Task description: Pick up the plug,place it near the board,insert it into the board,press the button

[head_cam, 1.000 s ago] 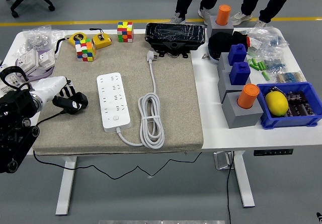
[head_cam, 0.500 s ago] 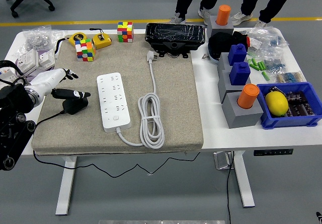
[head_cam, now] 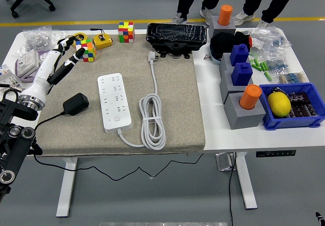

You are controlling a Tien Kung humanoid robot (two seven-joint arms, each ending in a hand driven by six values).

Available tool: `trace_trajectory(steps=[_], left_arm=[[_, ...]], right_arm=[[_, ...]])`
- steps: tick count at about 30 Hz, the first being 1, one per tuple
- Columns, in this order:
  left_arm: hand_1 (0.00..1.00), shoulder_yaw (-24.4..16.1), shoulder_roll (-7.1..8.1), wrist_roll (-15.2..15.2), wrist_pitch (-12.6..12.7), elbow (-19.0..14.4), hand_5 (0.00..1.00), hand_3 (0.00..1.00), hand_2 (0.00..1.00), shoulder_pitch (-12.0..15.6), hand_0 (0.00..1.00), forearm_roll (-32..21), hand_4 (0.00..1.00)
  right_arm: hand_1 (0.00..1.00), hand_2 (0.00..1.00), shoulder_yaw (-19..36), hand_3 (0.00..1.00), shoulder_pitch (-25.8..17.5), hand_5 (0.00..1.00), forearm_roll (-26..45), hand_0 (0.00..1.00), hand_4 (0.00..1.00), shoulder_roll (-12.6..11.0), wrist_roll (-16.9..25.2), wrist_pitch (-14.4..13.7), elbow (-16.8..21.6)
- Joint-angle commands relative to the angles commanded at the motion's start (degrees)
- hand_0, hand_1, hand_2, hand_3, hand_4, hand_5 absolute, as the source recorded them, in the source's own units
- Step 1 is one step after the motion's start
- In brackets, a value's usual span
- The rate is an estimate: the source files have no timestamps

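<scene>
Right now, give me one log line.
left robot hand: raised, open, empty | plug: on mat, left of power strip, not inserted

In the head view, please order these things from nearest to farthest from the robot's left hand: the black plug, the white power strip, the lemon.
Measured from the left hand:
1. Black plug, on the mat below the hand, left side.
2. White power strip, middle of the mat, only slightly farther than the plug.
3. Lemon, in the blue bin, far right.

Lemon (head_cam: 279,104) in blue bin (head_cam: 304,120); Rubik's cube (head_cam: 126,32) far edge.
</scene>
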Motion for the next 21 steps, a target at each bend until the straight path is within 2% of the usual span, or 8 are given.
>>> trace_trajectory(steps=[7, 12, 13, 21], left_arm=[[0.998, -4.2, -3.74, -0.3, -0.1, -2.4, 0.998, 0.998, 0.991, 5.4, 0.981, -1.8, 0.998], [0.998, -4.2, -4.47, -1.3, 1.3, -2.9, 0.998, 0.998, 0.991, 7.8, 0.981, -4.2, 0.998], [0.979, -4.1, -4.61, -1.7, 1.7, -3.1, 0.998, 0.966, 0.968, 8.2, 0.935, -4.5, 0.998], [0.966, -3.6, -4.94, -2.4, 2.6, -4.1, 0.998, 0.961, 0.956, 9.1, 0.915, -4.2, 0.998]], right_arm=[[0.729, 0.717, 0.7, 0.762, -0.5, 0.998, -1.0, 0.831, 0.998, 0.9, 0.1, 0.1, 0.0], [0.729, 0.717, 0.8, 0.762, -0.8, 0.998, -1.4, 0.831, 0.998, 1.6, 0.0, 0.1, 0.0], [0.728, 0.717, 0.7, 0.762, -0.8, 0.998, -1.5, 0.831, 0.998, 1.7, -0.1, 0.1, 0.0], [0.729, 0.717, 0.8, 0.762, -0.8, 0.998, -1.9, 0.831, 0.998, 2.2, 0.1, 0.1, 0.0]])
